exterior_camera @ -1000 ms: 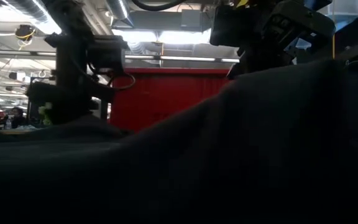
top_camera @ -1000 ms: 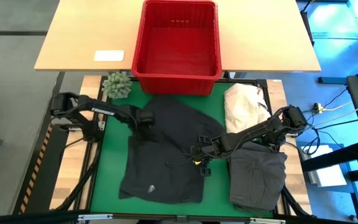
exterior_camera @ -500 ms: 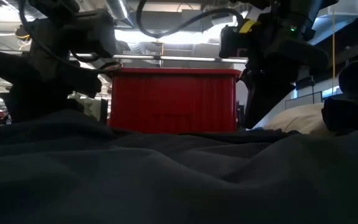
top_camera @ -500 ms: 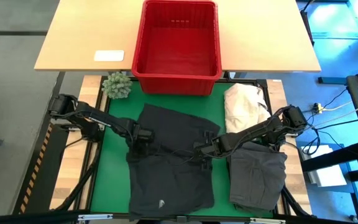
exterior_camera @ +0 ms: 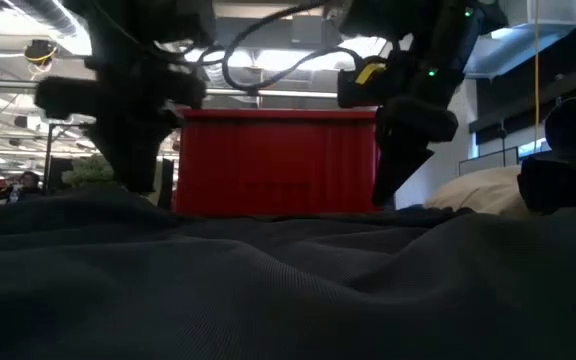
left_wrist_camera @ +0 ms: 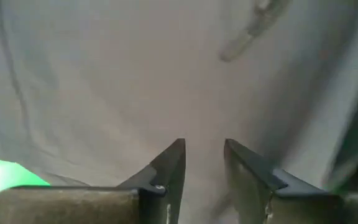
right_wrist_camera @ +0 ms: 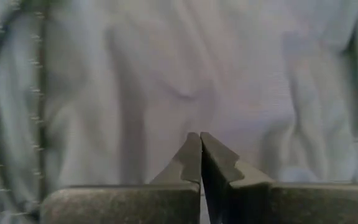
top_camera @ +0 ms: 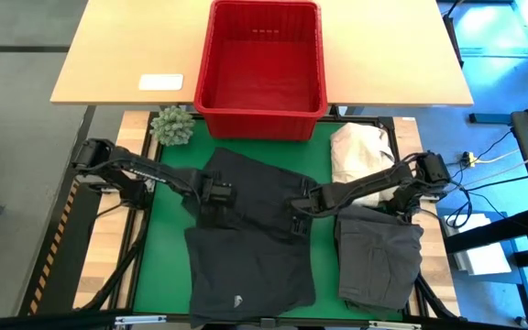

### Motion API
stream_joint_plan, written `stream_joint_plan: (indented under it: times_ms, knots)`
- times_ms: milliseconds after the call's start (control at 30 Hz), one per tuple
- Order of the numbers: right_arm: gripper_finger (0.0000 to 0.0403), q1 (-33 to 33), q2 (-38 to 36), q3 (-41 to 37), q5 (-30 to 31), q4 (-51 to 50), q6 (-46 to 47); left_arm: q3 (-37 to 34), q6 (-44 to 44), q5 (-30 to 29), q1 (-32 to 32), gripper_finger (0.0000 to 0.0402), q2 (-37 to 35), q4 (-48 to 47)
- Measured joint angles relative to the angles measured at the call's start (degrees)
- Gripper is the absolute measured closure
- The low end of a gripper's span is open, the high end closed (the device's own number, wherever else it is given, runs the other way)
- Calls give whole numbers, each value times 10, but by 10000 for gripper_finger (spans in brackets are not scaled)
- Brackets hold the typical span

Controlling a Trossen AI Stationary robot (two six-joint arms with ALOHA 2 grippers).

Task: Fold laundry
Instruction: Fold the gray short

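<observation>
A dark garment [top_camera: 255, 238] of the laundry lies spread on the green mat [top_camera: 168, 238]. It fills the foreground of the low view as dark cloth [exterior_camera: 288, 280]. My left gripper [top_camera: 214, 202] [left_wrist_camera: 204, 155] hangs over its far left part, pointing down. It is open, with only cloth beyond the gap. My right gripper [top_camera: 299, 215] [right_wrist_camera: 201, 140] points down over the garment's right side, shut with nothing seen between the fingers. A folded dark grey garment [top_camera: 379, 258] lies at the mat's right. My right gripper comes at the dark garment from above with its fingers shut. Their tips stand close to the cloth surface [right_wrist_camera: 185, 93]. I cannot tell whether they touch it.
A red plastic basket [top_camera: 259, 64] stands at the far side, on the wooden table. A cream-white cloth heap [top_camera: 360, 151] lies far right on the mat. A small green plant [top_camera: 172, 125] sits at the far left corner, and a white card [top_camera: 160, 82] lies on the wood.
The dark garment was raised in a high fold before the low camera and skewed toward the near left. It has dropped flat into a squarer shape. My right gripper has drifted toward the far edge. My left gripper has shifted toward the table's middle and risen a little.
</observation>
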Motion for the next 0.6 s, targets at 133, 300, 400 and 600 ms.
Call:
stream_joint_plan:
  times_ms: [133,300,400,600]
  knots:
    - [403,-12,-2,0,8,-13,-12,-14,34,-5,44,309,0,28]
    - [403,-26,-9,-6,17,-21,-14,-60,72,-9,128,318,0,75]
    - [403,-33,-30,-35,21,-11,-13,-90,95,4,179,317,0,120]
    - [403,-42,-135,-156,-5,136,-6,-151,121,72,249,317,-3,252]
